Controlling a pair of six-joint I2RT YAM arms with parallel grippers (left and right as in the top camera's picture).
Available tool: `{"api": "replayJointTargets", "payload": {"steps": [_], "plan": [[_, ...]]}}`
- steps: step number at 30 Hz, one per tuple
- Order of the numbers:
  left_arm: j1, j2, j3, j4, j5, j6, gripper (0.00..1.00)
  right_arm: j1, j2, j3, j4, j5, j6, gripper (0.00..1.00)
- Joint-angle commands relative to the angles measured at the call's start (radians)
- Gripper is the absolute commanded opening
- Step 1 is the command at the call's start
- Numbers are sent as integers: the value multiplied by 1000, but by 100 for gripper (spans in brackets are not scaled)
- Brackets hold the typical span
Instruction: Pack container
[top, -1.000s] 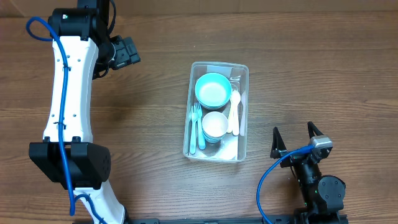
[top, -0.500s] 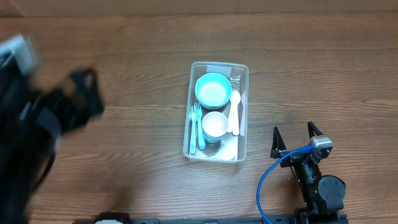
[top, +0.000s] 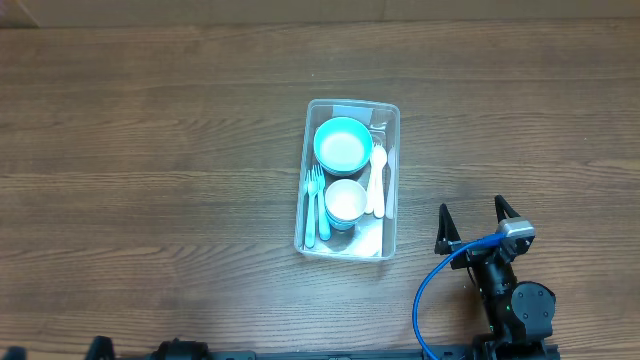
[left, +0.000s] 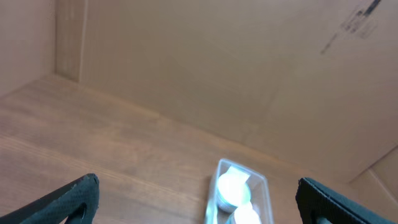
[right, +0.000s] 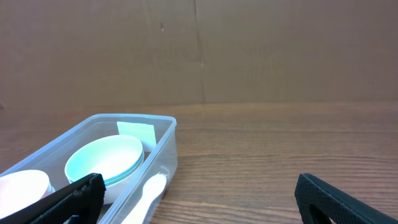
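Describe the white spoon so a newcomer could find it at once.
Find the clear container in the middle of the table. Against its long wall nearest the right arm, next to the teal bowl and white bowl, lies the white spoon. It is white with a rounded head; the utensils along the opposite wall are teal forks.

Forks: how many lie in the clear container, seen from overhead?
2. One teal fork lies along the container's left wall; the second fork lies right beside it, next to the white cup. Others could be hidden underneath.
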Motion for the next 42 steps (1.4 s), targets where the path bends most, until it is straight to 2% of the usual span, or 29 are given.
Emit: {"api": "replayJointTargets", "payload": {"steps": [1,5,9,13,19,33,40,42], "plan": [[7,-131,-232,58,-47,11,100,-3,-10,-10,3,9,-4,100],[35,-286,-562,278,-48,11,100,-3,-10,-10,4,9,-4,100],[80,-415,-922,586,-48,12,100,-3,-10,-10,4,9,-4,100],[85,-464,-1185,854,-44,23,100,-3,-10,-10,4,9,-4,100],[85,-484,-1455,1131,-35,34,100,-3,-10,-10,4,9,-4,100],[83,-486,-1794,1438,8,132,100,-3,-10,-10,4,9,-4,100],[83,-487,-1856,1487,-3,167,100,-3,-10,-10,4,9,-4,100],[83,-486,-1861,1487,-3,215,100,-3,-10,-10,4,9,-4,100]]}}
